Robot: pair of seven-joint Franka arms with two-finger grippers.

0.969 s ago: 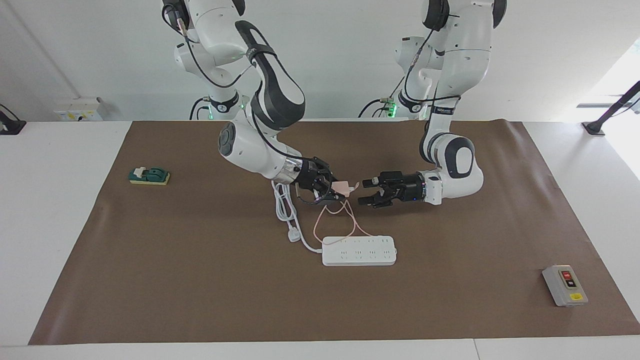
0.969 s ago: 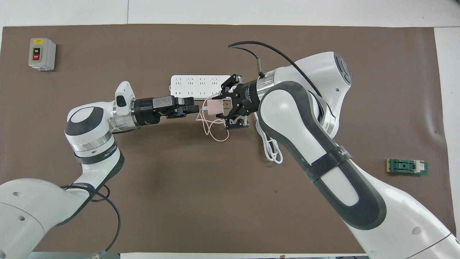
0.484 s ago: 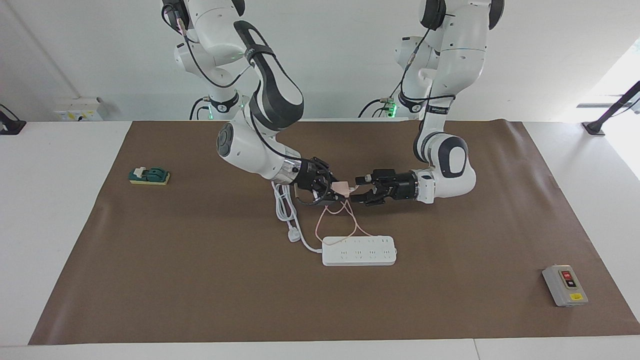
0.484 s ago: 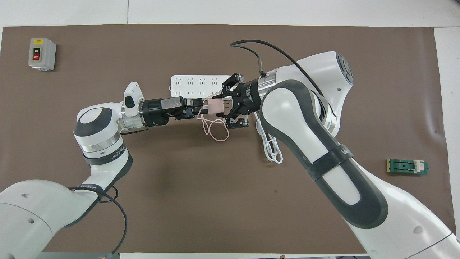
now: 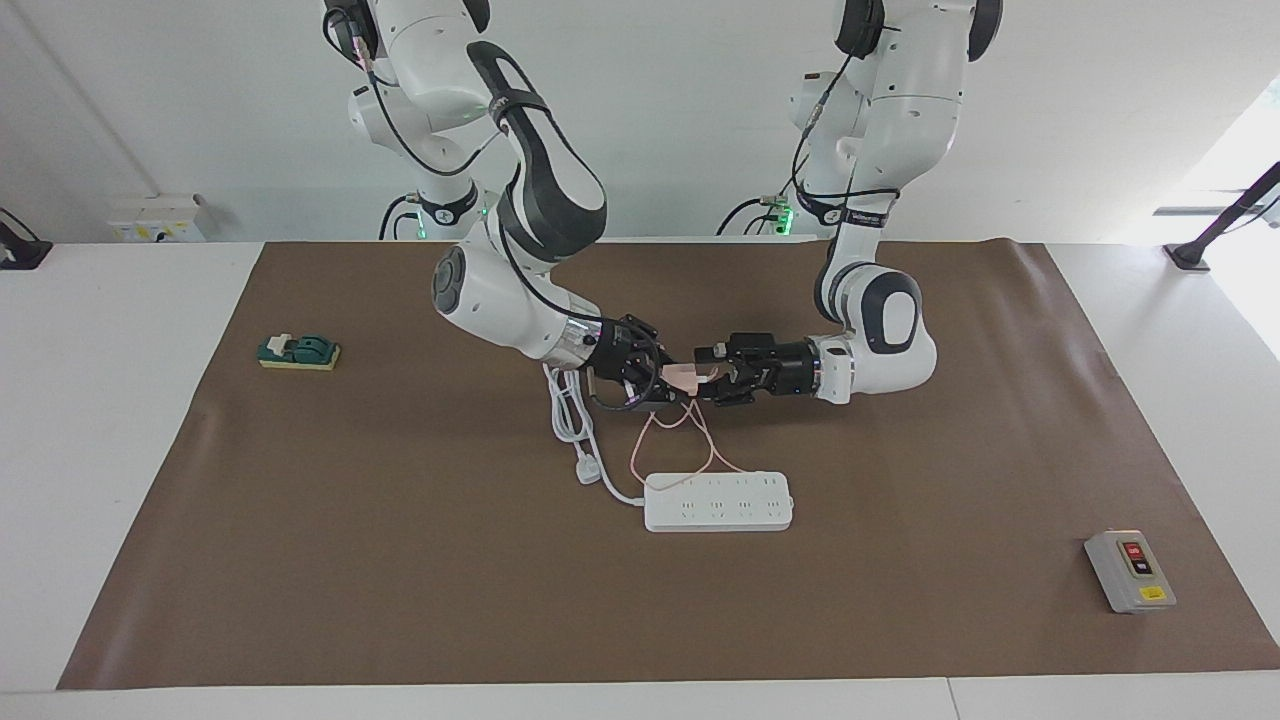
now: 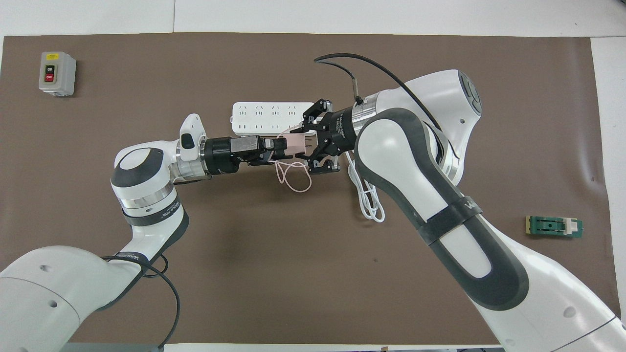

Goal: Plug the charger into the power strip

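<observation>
Facing view: the right hand grasps the charger in the air, over the mat nearer the robots than the power strip. The left hand, released wide, brackets its free end. For a clean handover, I'd clench squarely on the cube, clear of prongs.

Overhead view: 1 charger, 1 power strip, 2 hands, 1 grey button box, 1 green block.

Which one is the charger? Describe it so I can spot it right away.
Look above the brown mat, where the two tools meet: the charger is the pale-pink cube there. Its thin pink cable sets it apart from the power strip with its thick white cord.
</observation>
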